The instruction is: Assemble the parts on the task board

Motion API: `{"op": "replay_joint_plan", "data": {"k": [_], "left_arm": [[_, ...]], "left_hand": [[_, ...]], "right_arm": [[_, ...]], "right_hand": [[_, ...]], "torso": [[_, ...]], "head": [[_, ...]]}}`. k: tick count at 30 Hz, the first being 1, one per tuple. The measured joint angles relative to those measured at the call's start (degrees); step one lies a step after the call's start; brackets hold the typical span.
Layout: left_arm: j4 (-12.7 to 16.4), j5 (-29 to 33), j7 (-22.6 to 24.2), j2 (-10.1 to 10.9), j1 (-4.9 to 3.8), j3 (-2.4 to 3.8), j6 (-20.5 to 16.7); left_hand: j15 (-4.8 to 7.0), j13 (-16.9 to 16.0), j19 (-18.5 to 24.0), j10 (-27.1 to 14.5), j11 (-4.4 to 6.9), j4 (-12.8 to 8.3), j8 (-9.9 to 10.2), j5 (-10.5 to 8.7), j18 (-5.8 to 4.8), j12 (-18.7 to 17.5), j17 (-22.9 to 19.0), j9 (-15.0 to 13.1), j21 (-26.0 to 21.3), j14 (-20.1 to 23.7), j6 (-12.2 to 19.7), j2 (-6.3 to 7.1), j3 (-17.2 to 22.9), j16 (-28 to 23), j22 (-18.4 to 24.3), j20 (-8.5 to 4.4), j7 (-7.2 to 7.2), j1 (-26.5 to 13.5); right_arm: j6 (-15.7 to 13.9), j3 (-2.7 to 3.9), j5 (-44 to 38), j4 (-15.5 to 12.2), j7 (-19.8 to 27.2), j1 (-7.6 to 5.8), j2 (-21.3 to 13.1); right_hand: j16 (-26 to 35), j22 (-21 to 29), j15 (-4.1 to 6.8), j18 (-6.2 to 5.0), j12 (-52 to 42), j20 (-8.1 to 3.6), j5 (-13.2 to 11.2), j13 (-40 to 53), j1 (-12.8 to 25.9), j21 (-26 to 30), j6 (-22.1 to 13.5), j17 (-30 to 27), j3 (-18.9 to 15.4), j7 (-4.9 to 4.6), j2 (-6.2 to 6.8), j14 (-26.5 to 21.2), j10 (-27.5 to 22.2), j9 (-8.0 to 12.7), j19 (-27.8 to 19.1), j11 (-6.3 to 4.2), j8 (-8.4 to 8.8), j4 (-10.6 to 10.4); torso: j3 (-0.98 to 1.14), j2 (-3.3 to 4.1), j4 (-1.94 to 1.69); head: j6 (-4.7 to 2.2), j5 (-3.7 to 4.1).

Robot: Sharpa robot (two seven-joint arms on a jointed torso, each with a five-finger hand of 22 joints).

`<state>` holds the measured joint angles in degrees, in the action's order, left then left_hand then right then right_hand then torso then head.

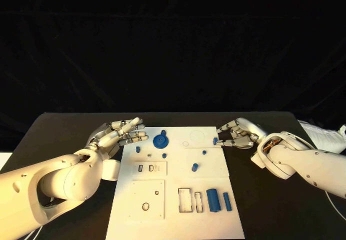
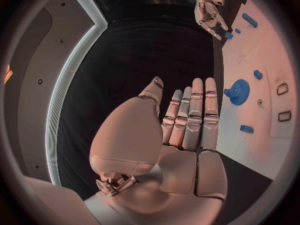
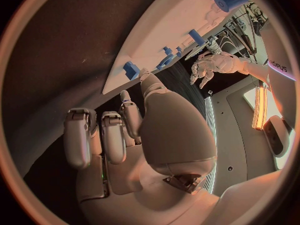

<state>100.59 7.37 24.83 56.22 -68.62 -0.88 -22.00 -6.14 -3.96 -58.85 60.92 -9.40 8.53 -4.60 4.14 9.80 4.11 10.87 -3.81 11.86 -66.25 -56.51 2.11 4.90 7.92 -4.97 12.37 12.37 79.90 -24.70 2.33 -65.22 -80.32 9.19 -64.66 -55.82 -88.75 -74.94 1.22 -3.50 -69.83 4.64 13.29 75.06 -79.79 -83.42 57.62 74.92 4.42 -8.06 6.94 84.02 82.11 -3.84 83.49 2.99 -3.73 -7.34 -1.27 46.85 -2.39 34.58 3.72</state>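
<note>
1. Head view: the white task board (image 1: 176, 200) lies in the middle of the black desk (image 1: 65, 130). The left hand (image 1: 119, 136) hangs at the board's far left corner, fingers (image 1: 134, 126) close together, nothing in them. A blue gear (image 1: 160, 142) lies on the board just beside those fingers, with a small blue peg (image 1: 138, 149) near it at the left edge.
2. Head view, right side: the right hand (image 1: 238, 134) sits at the board's far right edge, fingers curled inward. A small blue part (image 1: 215, 141) sits at its fingertips; I cannot tell whether it is pinched or only touched.
3. Head view, rest of the board: a short blue stud (image 1: 194, 167) stands near the middle, and a thick blue cylinder (image 1: 213, 199) and a thinner blue rod (image 1: 226, 201) lie side by side near the front right, beside rectangular slots (image 1: 190, 199).
4. Left wrist view: the left hand's fingers (image 2: 195, 112) are straight and close together, over the dark desk at the board's edge, holding nothing. The gear (image 2: 238, 91) lies on the board just beyond the fingertips.
5. Right wrist view: the right hand (image 3: 134, 135) shows its fingers (image 3: 112, 135) bent, thumb reaching toward the board's edge, with the small blue part (image 3: 131, 70) right at the thumb tip; contact is unclear.
</note>
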Motion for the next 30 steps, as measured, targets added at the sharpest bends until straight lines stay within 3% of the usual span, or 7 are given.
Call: {"op": "replay_joint_plan", "data": {"k": [12, 23, 27, 30], "left_arm": [[-0.19, 0.01, -0.03, 0.00, 0.00, 0.00, 0.01], [-0.22, 0.02, -0.06, 0.02, 0.00, -0.01, 0.01], [-0.22, 0.02, -0.08, 0.02, 0.00, -0.01, 0.02], [-0.22, 0.03, -0.09, 0.02, 0.01, -0.01, 0.02]], "left_hand": [[0.00, 0.00, 0.00, 0.00, 0.00, 0.00, 0.00, 0.00, -0.01, 0.00, -0.01, 0.00, 0.00, 0.00, 0.00, 0.00, 0.00, 0.00, 0.00, 0.00, 0.00, 0.00], [0.00, 0.00, 0.00, 0.00, 0.00, 0.00, 0.00, 0.00, 0.00, 0.00, -0.01, 0.00, 0.00, 0.00, 0.00, 0.00, 0.00, 0.00, 0.00, 0.00, 0.00, 0.00], [0.00, 0.00, 0.00, 0.00, 0.00, 0.00, 0.00, 0.00, 0.00, 0.00, 0.03, 0.00, 0.00, 0.00, 0.00, 0.00, 0.00, 0.00, 0.05, 0.00, 0.00, 0.00], [0.00, 0.00, 0.00, 0.00, 0.00, 0.00, 0.00, 0.00, 0.00, 0.00, 0.08, 0.00, 0.00, 0.00, 0.00, 0.00, 0.00, 0.00, 0.06, 0.00, 0.00, 0.00]], "right_arm": [[0.86, 0.00, -0.11, 1.16, 0.39, 0.63, 1.04], [1.64, 0.02, -0.21, 1.79, 0.53, 0.79, 2.06], [1.96, 0.03, -0.27, 1.95, 0.57, 0.80, 2.35], [2.24, 0.02, -0.34, 2.08, 0.57, 0.82, 2.57]], "right_hand": [[0.00, 0.01, 0.00, 0.00, 0.00, 0.00, -0.04, 0.02, -0.01, 0.00, -0.20, -0.01, -0.31, 0.20, -0.01, 0.00, 0.00, -0.02, 0.00, 0.00, 0.00, 0.00], [-0.23, 0.02, -0.01, 0.00, -0.64, 0.00, -3.34, 0.28, -1.96, 0.00, 2.63, -0.01, 0.87, 0.58, -2.00, 0.00, 0.12, -0.42, 0.00, -0.12, -0.68, 1.17], [-0.23, 0.02, 0.37, 0.00, -0.68, -0.03, -3.99, 4.51, -2.55, -0.17, 4.39, -0.02, 1.64, 1.09, -3.64, -0.08, 0.21, -0.60, 0.03, -0.65, -1.21, 1.59], [-0.23, 0.02, 0.54, -0.01, -0.68, -0.23, -4.68, 6.13, -2.99, -0.24, 5.03, -0.02, 2.17, 1.32, -4.09, 0.10, 0.21, -0.65, 0.23, -0.65, -1.34, 1.98]], "torso": [[0.00, -0.03, 0.01], [-0.08, -0.07, 0.01], [-0.08, -0.09, 0.01], [-0.07, -0.10, 0.01]], "head": [[0.45, -0.09], [0.58, -0.23], [0.64, -0.29], [0.66, -0.30]]}}
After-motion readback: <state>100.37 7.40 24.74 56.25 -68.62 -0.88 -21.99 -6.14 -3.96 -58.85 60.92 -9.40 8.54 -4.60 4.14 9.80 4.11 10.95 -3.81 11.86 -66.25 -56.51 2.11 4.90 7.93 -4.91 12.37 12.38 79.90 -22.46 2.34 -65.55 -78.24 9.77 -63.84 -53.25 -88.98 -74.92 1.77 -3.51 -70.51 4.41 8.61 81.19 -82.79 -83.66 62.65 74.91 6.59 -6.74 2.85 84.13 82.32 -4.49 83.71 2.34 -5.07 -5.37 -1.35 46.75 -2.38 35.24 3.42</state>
